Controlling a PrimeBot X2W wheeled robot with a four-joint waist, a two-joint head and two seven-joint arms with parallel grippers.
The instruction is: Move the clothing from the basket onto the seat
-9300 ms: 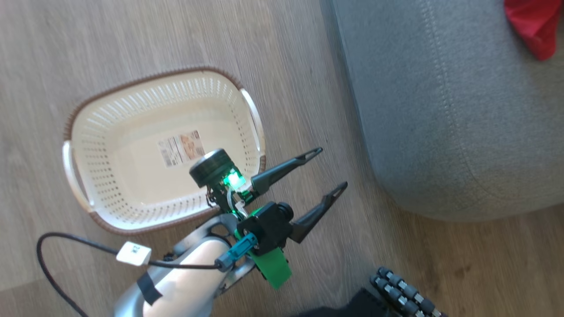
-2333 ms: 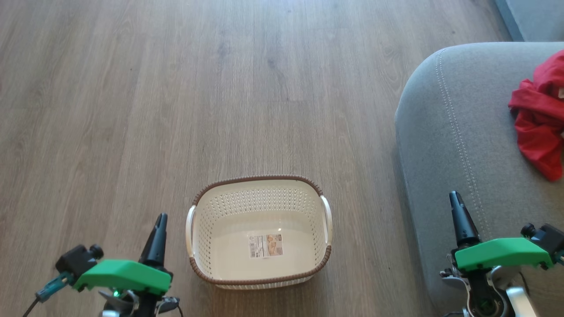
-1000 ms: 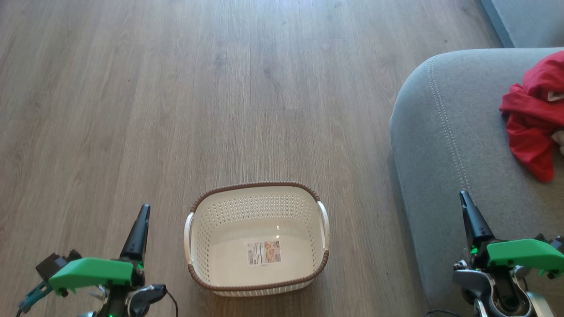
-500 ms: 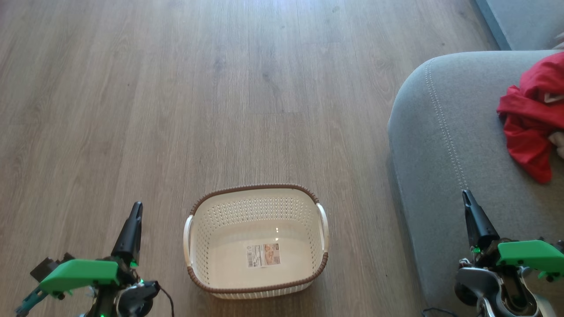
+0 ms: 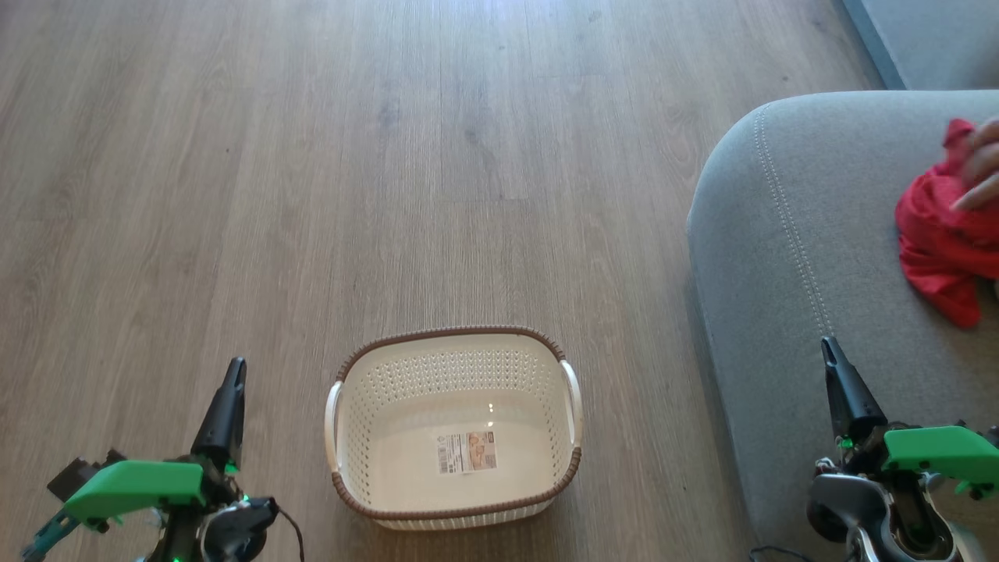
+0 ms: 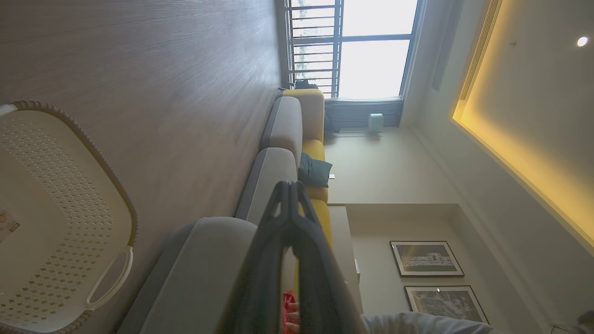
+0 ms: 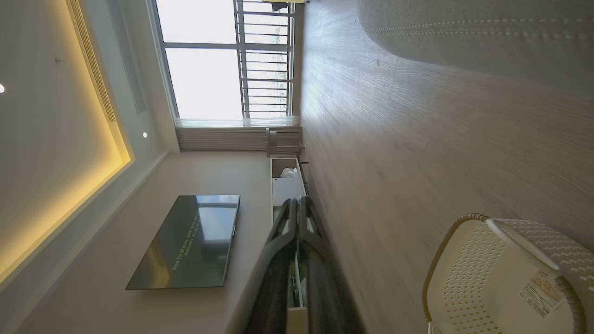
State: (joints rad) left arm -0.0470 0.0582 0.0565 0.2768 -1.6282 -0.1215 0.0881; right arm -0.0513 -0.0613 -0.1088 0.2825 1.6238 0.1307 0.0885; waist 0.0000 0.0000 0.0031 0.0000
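Wood floor | basket bottom: 1 label, print unreadable | clothing on seat

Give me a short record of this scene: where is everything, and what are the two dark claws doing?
basket: on floor, no clothing inside, label on bottom
clothing: red heap on seat
hand: a person's, at the clothing
left end effector: shut, holding nothing, left of basket
right end effector: shut, holding nothing, by seat
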